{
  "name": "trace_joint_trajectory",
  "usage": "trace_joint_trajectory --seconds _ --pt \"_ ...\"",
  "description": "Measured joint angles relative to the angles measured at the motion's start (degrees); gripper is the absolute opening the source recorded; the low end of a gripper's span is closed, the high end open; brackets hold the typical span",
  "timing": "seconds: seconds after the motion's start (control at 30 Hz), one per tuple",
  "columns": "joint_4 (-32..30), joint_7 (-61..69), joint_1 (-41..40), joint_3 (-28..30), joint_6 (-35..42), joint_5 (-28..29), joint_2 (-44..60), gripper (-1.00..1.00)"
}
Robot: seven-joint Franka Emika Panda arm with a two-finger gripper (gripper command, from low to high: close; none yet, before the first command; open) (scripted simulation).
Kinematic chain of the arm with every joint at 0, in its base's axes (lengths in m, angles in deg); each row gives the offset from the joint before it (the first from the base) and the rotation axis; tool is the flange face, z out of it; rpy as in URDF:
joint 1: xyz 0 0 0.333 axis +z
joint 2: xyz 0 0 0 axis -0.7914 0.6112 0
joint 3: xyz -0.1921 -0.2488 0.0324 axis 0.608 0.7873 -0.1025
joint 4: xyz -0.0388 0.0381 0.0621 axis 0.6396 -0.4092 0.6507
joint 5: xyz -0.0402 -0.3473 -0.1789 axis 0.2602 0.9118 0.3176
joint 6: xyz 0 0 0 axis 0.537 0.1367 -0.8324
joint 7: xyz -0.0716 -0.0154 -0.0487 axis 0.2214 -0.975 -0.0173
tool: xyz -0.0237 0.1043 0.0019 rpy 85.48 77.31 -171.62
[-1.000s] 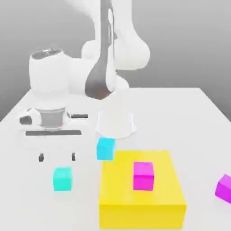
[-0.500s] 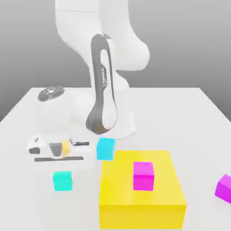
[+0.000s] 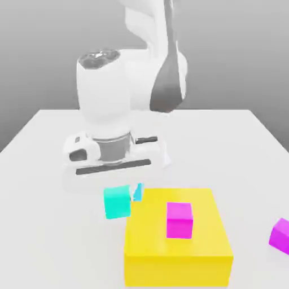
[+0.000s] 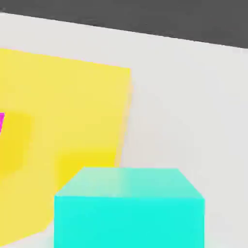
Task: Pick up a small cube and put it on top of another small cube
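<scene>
A robot's jaws (image 3: 118, 189), closed on a small turquoise cube (image 3: 117, 202), hold it above the white tabletop (image 3: 51, 231) at left. A blue cube (image 3: 138, 192) shows partly behind it. Right of these, a magenta cube (image 3: 179, 220) sits atop the large yellow block (image 3: 178, 268); another magenta cube (image 3: 281, 236) lies at far right.

The arm's hand (image 3: 115, 166) is above the worktop (image 3: 62, 242), with a turquoise cube (image 3: 117, 202) held below it, slightly tilted. A blue cube (image 3: 138, 192), mostly hidden, appears just beside it, near the yellow block's (image 3: 176, 268) far left corner. The block sits by the worktop's near edge, with a magenta cube (image 3: 179, 220) resting on top. A purple cube (image 3: 281, 236) lies well apart, toward the worktop's right edge.
</scene>
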Motion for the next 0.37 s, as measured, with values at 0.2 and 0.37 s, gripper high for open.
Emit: trace_joint_trajectory --seconds 0.2,0.37 --pt "1.1 -3.6 3.6 -5.4 0.2 2.1 0.0 -1.0" --pt "0.0 -3.9 3.5 -5.5 -4.2 2.6 3.3 1.0"
